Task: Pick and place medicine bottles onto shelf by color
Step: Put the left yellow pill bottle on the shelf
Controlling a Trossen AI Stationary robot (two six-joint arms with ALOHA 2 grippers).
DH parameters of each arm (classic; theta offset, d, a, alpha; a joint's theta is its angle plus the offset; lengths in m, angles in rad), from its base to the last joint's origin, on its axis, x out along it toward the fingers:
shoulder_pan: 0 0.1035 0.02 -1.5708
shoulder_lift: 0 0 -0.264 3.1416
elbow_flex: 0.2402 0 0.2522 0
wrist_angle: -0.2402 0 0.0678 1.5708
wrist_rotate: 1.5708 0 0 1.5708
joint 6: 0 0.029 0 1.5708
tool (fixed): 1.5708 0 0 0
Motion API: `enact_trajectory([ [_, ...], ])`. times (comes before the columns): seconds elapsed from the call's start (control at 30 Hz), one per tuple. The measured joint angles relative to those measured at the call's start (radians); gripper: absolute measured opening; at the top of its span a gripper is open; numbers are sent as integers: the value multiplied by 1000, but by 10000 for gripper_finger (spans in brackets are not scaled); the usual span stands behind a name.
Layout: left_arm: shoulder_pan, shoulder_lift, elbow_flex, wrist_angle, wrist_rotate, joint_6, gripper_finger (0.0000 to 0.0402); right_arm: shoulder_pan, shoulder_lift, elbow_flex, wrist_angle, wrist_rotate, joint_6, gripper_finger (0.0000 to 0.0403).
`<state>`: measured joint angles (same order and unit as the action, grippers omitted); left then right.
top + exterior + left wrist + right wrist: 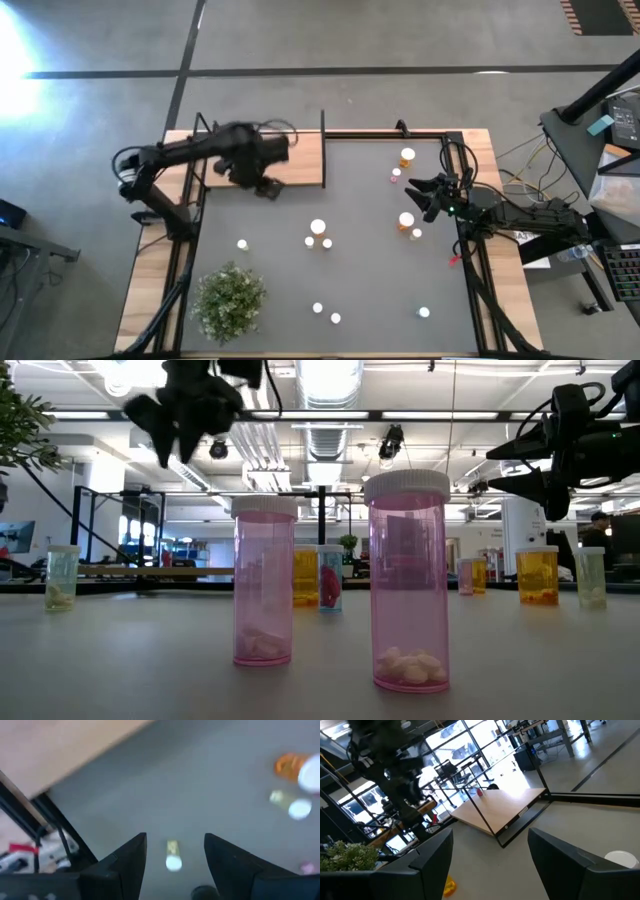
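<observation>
Hovering above the front edge of the shelf [290,158] near the far-left corner of the desk, my left gripper [266,186] has its fingers spread and holds nothing. My right gripper [428,195] waits by the right edge, also released and empty, raised over the bottles there.

One bottle shows on the light-wood board, so I judge the sorting barely begun and myself between picks. Medicine bottles are scattered widely: an orange one [407,222] with a small pale one just beside it close to my right gripper, another orange one [407,157] and a tiny pink one [396,175] toward the far-right corner, three mid-desk [318,230], one alone on the left [242,244], and three along the near edge [335,319]. My left wrist camera looks down on a pale yellowish bottle [173,856] framed between my fingers; that seems the natural next target. Reaching it calls for descending with fingers wide, straddling the bottle, then closing gently.

Underneath is a smooth dark grey tabletop [370,280] edged in wood, with a bushy green plant [229,300] near the near-left corner. Beyond is an open, brightly lit workshop with ceiling lights and large windows.
</observation>
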<state>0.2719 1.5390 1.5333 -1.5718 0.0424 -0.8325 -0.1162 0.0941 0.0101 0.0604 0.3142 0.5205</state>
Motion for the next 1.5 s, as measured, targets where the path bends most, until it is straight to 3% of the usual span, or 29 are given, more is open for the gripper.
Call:
enact_trajectory([
  [0.13,-178,-52,-82,37,-16,-196,182,0,0,0,0,0,0,247],
  [0.23,-300,-86,-133,78,-85,-353,182,0,0,0,0,0,0,247],
  [0.43,-423,-112,-202,89,-119,-665,183,0,0,0,0,0,0,247],
  [0.6,-437,-102,-259,127,-62,-835,183,0,0,0,0,0,0,247],
  [0.83,-440,-102,-354,282,2,-924,183,0,0,0,0,0,0,247],
  [1.03,-447,-103,-437,302,54,-1041,183,0,0,0,0,0,0,247],
  [1.27,-459,-109,-530,422,102,-1067,183,0,0,0,0,0,0,247],
  [1.5,-461,-116,-555,425,114,-1090,183,0,0,0,0,0,0,247],
])
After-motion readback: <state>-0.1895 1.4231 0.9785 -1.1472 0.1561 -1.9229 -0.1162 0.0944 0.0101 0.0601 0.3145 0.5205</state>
